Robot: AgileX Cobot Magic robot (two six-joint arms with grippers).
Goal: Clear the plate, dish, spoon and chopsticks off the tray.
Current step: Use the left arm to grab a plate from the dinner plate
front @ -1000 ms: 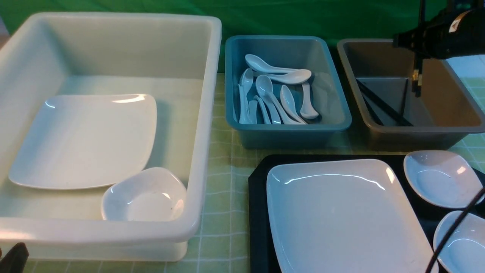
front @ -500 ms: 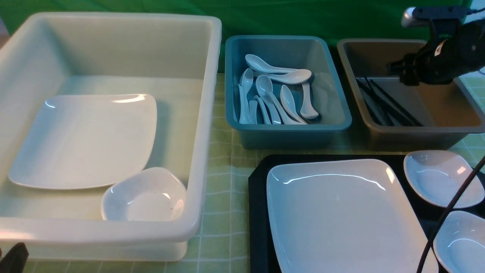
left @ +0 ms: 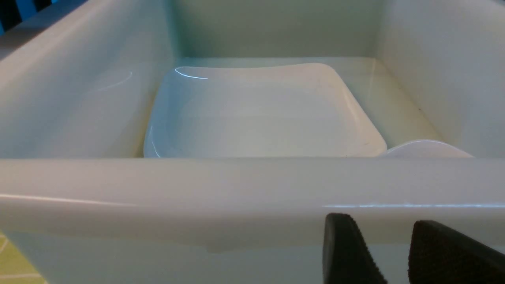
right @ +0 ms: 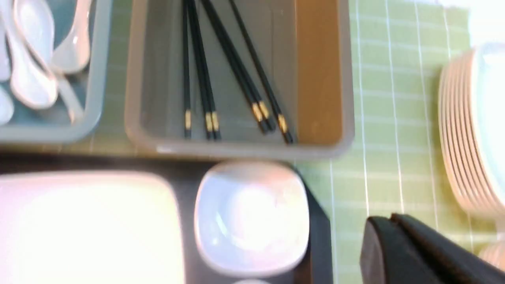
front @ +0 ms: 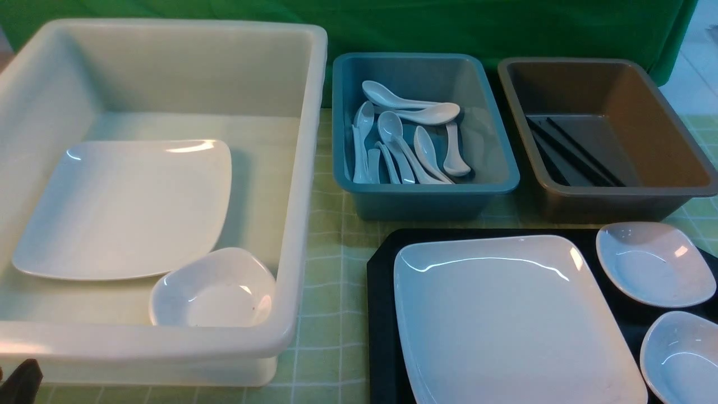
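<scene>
The black tray [front: 384, 314] at the front right carries the large white plate [front: 505, 320] and two small white dishes [front: 653, 264] [front: 681, 356]. Black chopsticks [front: 572, 151] lie in the brown bin [front: 617, 193]. Several white spoons [front: 404, 140] lie in the teal bin [front: 426, 202]. My right gripper [right: 384, 219] is shut and empty, above the green cloth just off the tray's corner [right: 319, 236], near one dish [right: 252, 217]. It does not show in the front view. My left gripper [left: 380, 221] is open and empty, low against the white tub's outer wall [left: 236, 185].
The white tub [front: 303, 168] on the left holds another large plate [front: 123, 207] and a small dish [front: 213, 289]. A stack of plates [right: 469, 130] stands on the cloth beyond the tray's right side. Green checked cloth [front: 331, 235] lies between the tub, bins and tray.
The right arm was over the brown bin and has pulled back out of the front view, its jaws now shut. More chopsticks lie in the bin than a second ago. The left arm is still.
</scene>
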